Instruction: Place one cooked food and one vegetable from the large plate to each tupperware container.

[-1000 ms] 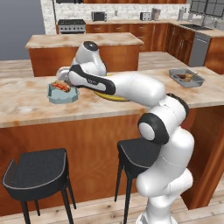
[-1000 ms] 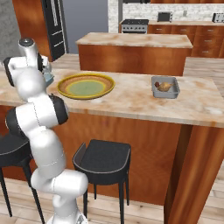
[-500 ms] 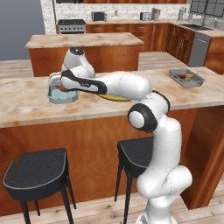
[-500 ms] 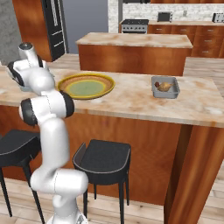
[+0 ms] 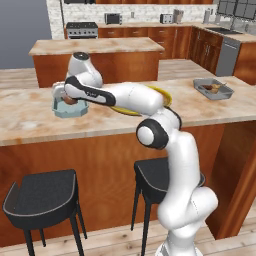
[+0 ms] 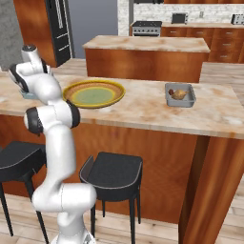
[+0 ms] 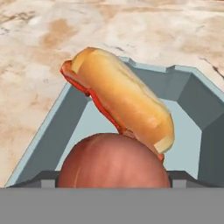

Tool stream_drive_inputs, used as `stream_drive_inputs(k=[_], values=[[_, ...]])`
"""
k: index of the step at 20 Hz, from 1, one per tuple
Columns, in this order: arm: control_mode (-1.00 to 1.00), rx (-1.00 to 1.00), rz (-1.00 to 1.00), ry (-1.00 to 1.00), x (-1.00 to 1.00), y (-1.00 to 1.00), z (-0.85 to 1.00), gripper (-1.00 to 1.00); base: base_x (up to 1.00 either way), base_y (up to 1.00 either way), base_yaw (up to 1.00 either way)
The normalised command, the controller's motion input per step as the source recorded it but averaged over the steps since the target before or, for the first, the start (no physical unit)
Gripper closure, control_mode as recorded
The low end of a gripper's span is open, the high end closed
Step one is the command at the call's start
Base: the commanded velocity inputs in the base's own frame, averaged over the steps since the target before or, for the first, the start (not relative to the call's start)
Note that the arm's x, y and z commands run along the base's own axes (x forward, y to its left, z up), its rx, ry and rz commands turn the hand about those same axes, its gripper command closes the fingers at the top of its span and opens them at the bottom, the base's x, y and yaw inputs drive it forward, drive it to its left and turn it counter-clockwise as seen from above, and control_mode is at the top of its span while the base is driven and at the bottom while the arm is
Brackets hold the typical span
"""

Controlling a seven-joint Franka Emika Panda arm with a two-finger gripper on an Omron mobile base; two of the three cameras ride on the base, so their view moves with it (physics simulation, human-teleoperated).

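My gripper (image 5: 66, 98) hangs over the pale blue container (image 5: 70, 107) near the counter's left end, gripping a round onion. Inside lies a hot dog (image 7: 120, 98). I judge the bun soft and squashable, best pinched across its middle; the onion looks firm, smooth and prone to roll.

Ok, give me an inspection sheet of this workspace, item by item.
Surface: marbled beige counter on wood base.
Job's things: large plate looks empty; pale blue container holds a hot dog; round reddish-brown vegetable is in the gripper above it; dark grey container holds brownish food, kind unclear.
Clutter: nothing seen.
Grippers: gripper over the pale blue container, jaws closed, holding the round vegetable.
Cables: nothing seen.
Surroundings: two black stools under the counter, second island, stove and cabinets behind.
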Motion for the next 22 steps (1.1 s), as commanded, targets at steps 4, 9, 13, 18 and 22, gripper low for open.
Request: stream_drive_inputs(k=[4, 9, 13, 18, 22], values=[[-1.0, 0.0, 0.0, 0.0, -0.12, 0.0, 0.0, -1.0, 0.0, 0.0, 0.0], [-1.0, 0.0, 0.0, -0.02, -0.01, 0.0, 0.0, -1.0, 0.0, 0.0, 0.0], [-1.0, 0.03, 0.0, -0.14, -0.31, -0.18, 0.15, -1.0, 0.0, 0.0, 0.0], [-1.0, 0.11, 0.0, -0.24, -0.63, -0.84, 0.8, -1.0, 0.0, 0.0, 0.0], [-1.0, 0.02, -0.06, -0.14, -0.69, -1.0, 0.32, -1.0, 0.0, 0.0, 0.0]])
